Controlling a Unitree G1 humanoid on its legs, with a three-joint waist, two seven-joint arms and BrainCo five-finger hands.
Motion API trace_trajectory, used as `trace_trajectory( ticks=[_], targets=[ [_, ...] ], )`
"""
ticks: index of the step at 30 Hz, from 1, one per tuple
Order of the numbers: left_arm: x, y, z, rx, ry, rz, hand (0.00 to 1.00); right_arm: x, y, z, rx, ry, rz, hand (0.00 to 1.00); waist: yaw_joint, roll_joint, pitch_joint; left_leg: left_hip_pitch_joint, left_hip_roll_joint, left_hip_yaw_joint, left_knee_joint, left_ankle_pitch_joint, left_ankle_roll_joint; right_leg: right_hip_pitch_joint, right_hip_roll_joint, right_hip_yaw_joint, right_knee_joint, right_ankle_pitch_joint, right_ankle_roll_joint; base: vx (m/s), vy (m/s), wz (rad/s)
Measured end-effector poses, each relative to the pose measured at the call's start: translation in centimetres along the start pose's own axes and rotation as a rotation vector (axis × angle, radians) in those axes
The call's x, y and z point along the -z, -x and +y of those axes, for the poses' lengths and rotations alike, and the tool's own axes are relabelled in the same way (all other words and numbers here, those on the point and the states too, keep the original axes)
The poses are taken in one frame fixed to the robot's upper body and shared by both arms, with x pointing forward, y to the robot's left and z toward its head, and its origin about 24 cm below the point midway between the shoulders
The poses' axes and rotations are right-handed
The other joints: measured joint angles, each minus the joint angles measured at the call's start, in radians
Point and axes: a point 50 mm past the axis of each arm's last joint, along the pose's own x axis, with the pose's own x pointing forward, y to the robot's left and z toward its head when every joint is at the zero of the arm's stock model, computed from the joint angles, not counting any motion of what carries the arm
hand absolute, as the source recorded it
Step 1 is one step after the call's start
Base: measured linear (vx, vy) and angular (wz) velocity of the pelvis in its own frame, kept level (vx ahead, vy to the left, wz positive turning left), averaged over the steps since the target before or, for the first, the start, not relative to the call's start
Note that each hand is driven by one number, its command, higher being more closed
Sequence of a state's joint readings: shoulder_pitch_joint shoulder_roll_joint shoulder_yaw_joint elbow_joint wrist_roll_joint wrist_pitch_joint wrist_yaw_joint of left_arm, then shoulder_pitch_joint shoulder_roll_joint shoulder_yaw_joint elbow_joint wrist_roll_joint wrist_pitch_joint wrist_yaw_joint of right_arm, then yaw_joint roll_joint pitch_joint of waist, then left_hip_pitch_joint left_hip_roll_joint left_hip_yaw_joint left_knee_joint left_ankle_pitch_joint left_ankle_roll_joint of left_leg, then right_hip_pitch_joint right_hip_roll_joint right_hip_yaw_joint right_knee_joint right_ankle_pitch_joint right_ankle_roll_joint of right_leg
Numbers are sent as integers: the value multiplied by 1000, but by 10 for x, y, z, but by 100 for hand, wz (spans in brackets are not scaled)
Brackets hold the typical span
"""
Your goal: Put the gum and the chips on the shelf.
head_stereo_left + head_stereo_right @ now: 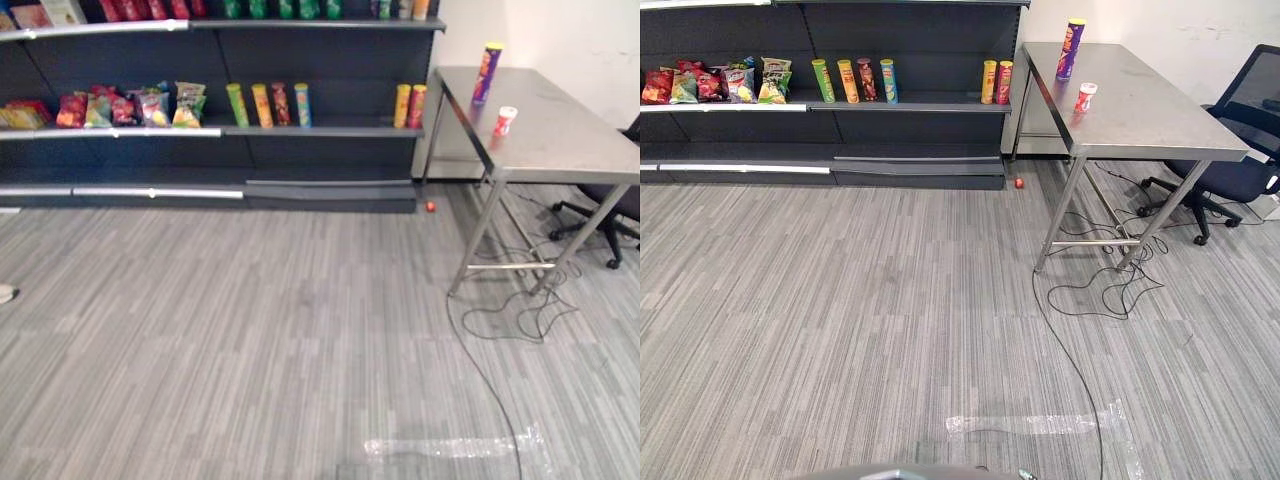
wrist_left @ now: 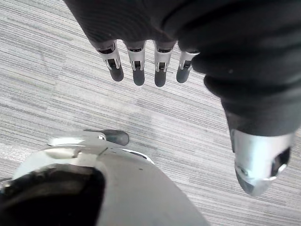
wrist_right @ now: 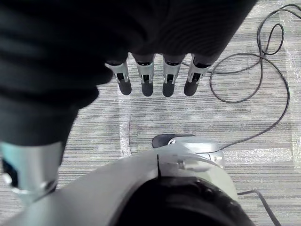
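- The tall purple chips can (image 1: 487, 72) with the yellow lid is on the bare grey steel table (image 1: 570, 140) off to my right. It's standing upright, long axis vertical, lid up, towards the far end of the table.
- The small red-and-white gum tub (image 1: 506, 120) is on the same table, also upright with its white top up. It sits near the can but not touching it, on the side closer to me.
- The dark metal shelf unit (image 1: 330, 130) is across the grey striped carpet (image 1: 250, 330), just beside the table's far end. It already has upright chip tubes (image 1: 268, 104) in a row and colourful snack bags (image 1: 130, 108).
- My left hand (image 2: 141, 28) hangs over the carpet, fingers straight and side by side, thumb apart, holding nothing.
- My right hand (image 3: 160, 33) is the same: fingers straight, nothing in it.
- A dark blue office chair (image 1: 1240, 130) is behind the table.
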State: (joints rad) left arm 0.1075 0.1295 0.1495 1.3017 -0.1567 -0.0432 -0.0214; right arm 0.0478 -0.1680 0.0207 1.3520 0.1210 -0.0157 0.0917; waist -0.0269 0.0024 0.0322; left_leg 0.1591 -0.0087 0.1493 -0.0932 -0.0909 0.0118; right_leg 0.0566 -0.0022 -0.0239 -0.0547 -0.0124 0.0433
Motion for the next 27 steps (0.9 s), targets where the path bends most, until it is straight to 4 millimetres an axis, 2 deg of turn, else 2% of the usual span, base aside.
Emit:
trace_trajectory(
  ticks=[18,27],
  targets=[
    [0,0,1,-3,-3,-2,0,0,0,3,-10,45,0,0,1,-7,-9,4,-1,-4,0,10,2,2,-2,-6,19,0,0,-12,-10,1],
    [-2,0,1,6,-61,-4,0,0,0,3,-13,65,2,0,2,-11,-15,5,-3,-22,-6,16,2,6,-6,-21,19,0,0,-2,-2,5]
  ],
)
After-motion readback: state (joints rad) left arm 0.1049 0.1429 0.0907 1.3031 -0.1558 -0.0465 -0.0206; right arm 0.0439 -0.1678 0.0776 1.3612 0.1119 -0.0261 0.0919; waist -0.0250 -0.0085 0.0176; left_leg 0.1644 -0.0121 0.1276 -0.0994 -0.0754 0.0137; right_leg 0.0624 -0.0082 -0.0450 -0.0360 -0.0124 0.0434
